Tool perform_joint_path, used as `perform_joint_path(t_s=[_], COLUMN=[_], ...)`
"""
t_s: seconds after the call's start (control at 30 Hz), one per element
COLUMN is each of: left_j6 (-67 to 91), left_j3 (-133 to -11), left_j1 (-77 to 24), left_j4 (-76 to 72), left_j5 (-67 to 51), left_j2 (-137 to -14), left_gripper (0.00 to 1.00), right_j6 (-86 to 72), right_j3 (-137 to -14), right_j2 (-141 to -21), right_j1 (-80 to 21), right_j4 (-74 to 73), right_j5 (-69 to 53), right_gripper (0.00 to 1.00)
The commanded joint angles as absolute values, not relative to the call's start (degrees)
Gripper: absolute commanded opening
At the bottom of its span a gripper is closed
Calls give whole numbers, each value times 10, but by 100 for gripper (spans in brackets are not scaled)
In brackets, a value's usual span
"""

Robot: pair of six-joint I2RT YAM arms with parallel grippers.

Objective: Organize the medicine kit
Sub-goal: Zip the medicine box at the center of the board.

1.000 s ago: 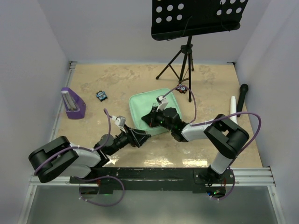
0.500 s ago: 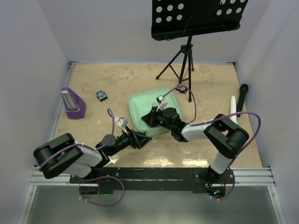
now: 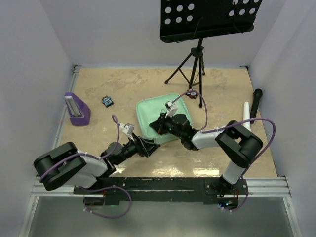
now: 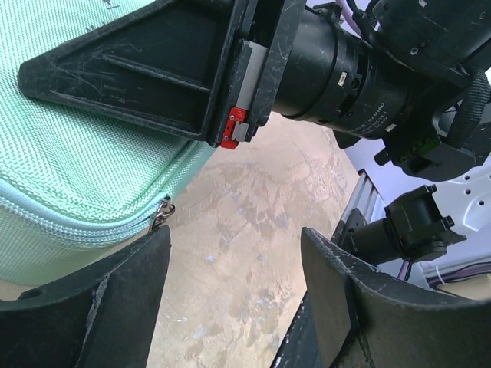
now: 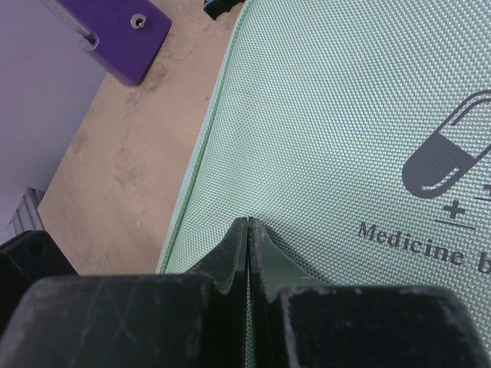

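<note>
Top external: medicine kit [image 3: 150, 116] closed, flat, square, slightly rotated.

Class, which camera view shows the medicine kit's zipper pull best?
The left wrist view: the zipper pull hangs in plain sight at the closed seam of the medicine kit. The top external view is too small to show it; the right wrist view shows only the lid.

The medicine kit [image 5: 330, 115] is mint green in a fine woven weave, with its pill logo [image 5: 449, 165] and lettering printed in dark grey. The table [image 3: 123, 84] is mottled beige and tan. To the left is a purple stand [image 3: 76, 109], at the far side a black music stand [image 3: 210, 17] dotted with round holes, and to the right a white tube [image 3: 246, 114].
</note>
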State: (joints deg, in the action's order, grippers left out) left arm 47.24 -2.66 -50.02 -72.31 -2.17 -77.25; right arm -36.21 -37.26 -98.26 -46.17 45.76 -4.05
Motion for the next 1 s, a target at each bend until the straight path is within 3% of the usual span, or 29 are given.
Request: perform_joint_path(t_s=[0.0, 0.47, 0.7, 0.97], left_j6=[471, 468, 466, 479], left_j3=[43, 47, 34, 31], left_j1=[-498, -498, -498, -498], left_j4=[-736, -608, -624, -745], left_j5=[-3, 40, 19, 3], left_j2=[-767, -700, -739, -811], left_gripper=[74, 74, 74, 74], right_j6=[-335, -335, -335, -335], right_j3=[-345, -345, -343, -343], right_j2=[-1031, -1034, -1034, -1032], right_j1=[-465, -465, -464, -464], right_j4=[296, 299, 301, 300], right_j5=[-51, -53, -53, -54], right_gripper=[0, 0, 0, 0])
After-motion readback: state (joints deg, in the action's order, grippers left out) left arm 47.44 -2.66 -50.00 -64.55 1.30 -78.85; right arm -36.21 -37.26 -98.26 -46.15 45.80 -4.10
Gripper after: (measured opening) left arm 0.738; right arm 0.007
